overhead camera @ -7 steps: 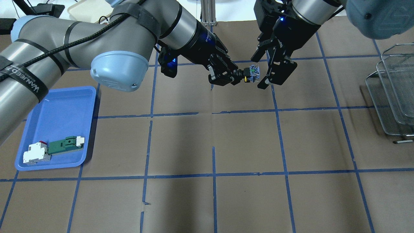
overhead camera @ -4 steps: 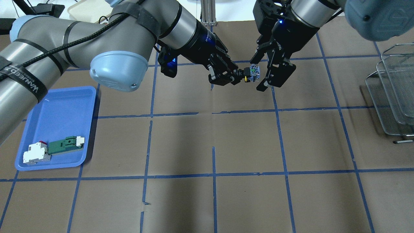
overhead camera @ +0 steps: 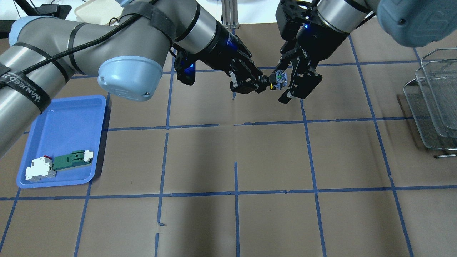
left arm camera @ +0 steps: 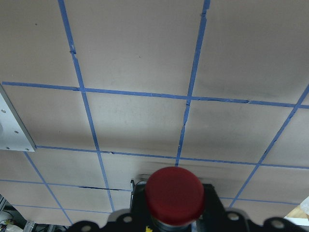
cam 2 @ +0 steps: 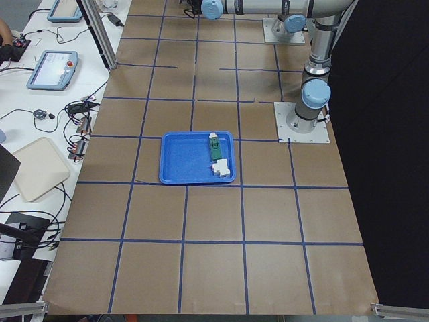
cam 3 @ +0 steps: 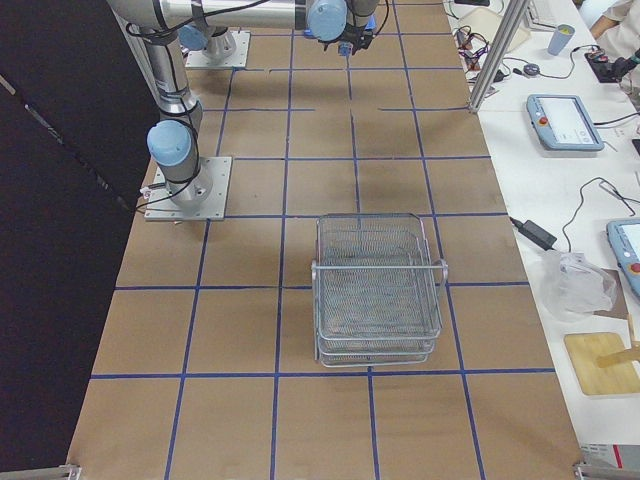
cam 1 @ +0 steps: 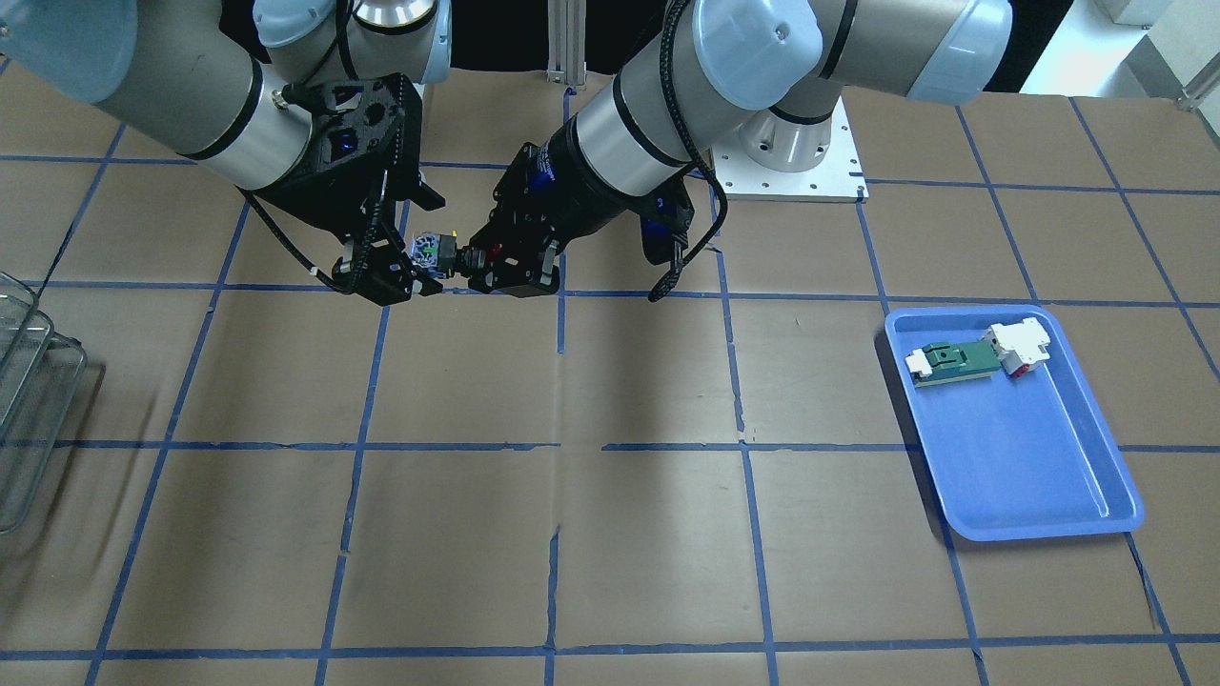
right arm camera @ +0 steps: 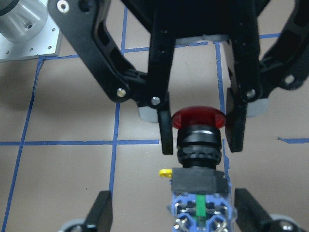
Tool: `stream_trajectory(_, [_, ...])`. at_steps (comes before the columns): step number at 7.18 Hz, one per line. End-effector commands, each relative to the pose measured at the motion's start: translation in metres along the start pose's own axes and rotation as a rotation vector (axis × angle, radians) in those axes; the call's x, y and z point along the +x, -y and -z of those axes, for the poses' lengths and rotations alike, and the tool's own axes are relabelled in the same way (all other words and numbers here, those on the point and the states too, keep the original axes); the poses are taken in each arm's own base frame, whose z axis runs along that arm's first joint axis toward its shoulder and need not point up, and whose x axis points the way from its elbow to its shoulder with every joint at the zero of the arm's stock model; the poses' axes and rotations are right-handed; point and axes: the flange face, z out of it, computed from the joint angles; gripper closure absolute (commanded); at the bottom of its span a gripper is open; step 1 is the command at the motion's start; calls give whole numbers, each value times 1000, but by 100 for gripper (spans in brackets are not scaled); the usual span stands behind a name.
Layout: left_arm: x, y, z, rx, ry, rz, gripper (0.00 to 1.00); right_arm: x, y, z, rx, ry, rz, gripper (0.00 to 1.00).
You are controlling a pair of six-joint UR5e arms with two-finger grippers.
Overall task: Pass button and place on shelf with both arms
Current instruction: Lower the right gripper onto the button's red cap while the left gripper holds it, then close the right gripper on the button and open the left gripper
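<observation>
Upper middle of the overhead view, above the brown table [overhead camera: 271,157] with its blue tape grid: button [overhead camera: 276,81] held in the air, long axis running left to right in the frame, whitish-blue block end toward the right. From the upper left of that frame, left gripper [overhead camera: 265,82] pressed onto the button's other end.

Centre of the right wrist view: the left gripper's two fingers [right arm camera: 165,130] touching the red cap on either side. Black collar just below the cap, a small yellow tab at the left of the black body, blue block at the bottom edge.

From the upper right of the overhead frame, right gripper [overhead camera: 281,82] spread wide. Its own two prongs in the lower corners of the right wrist view, one on each side of the block end and apart from it.

Bottom centre of the left wrist view: only the red cap, with bare table beyond.

Right edge of the overhead view: wire shelf [overhead camera: 433,103] standing on the table, well apart from the button.

Lower left of the same view: blue tray [overhead camera: 68,121] holding a green-and-white flat part [overhead camera: 71,160] and a white block [overhead camera: 39,170] with a red spot, touching end to end near the tray's lower rim.

Top edge of both side views: arm ends too small to judge.
</observation>
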Motion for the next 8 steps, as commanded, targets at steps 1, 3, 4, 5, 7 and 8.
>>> stream_trajectory(1, [-1,-2,1,-19,7,1,100,0,1,1,-2,-10,11,63])
stream_trajectory(3, [-1,-2,1,-20,7,1,100,1,2,3,-2,-24,25,97])
stream_trajectory(4, [-1,-2,2,-21,5,0,100,1,2,3,-2,-24,27,98])
stream_trajectory(5, [-1,-2,2,-21,5,0,100,1,2,3,-2,-24,25,100])
stream_trajectory(7, [2,-4,5,-31,-22,-20,0,1,2,3,-2,-25,26,100])
stream_trajectory(8, [3,-6,6,-49,-67,-55,0,1,2,3,-2,-25,26,100])
